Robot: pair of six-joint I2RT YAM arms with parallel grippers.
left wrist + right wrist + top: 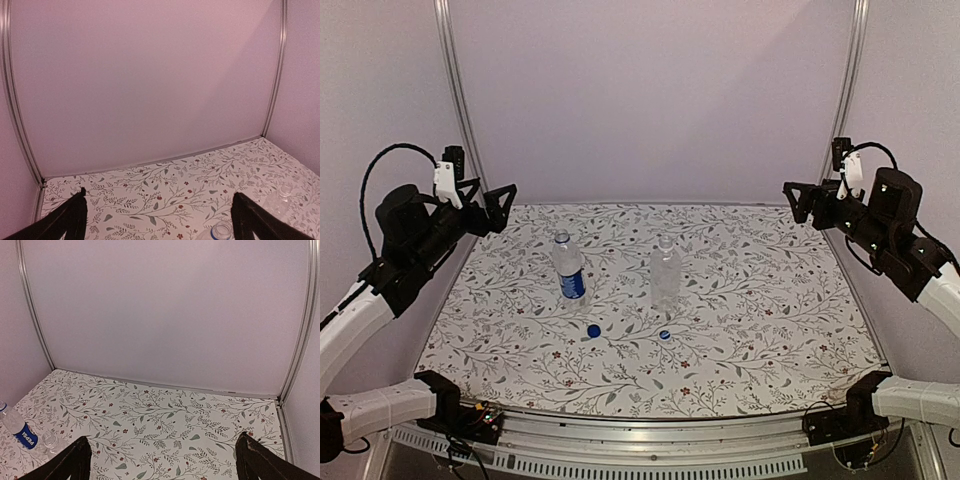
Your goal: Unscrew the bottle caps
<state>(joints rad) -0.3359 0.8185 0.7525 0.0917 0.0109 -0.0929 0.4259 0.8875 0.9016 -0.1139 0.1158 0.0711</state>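
Observation:
Two clear bottles stand upright mid-table, both with open necks. The labelled bottle has a dark blue band; the plain bottle is to its right. The solid blue cap lies on the table in front of the labelled bottle. The whitish cap with a blue top lies in front of the plain bottle. My left gripper is open and empty, raised at the far left. My right gripper is open and empty, raised at the far right. The right wrist view shows the labelled bottle and the plain bottle. The left wrist view shows an open bottle neck.
The table wears a floral-patterned cloth. Plain walls with metal corner posts close in the back and sides. A metal rail runs along the near edge by the arm bases.

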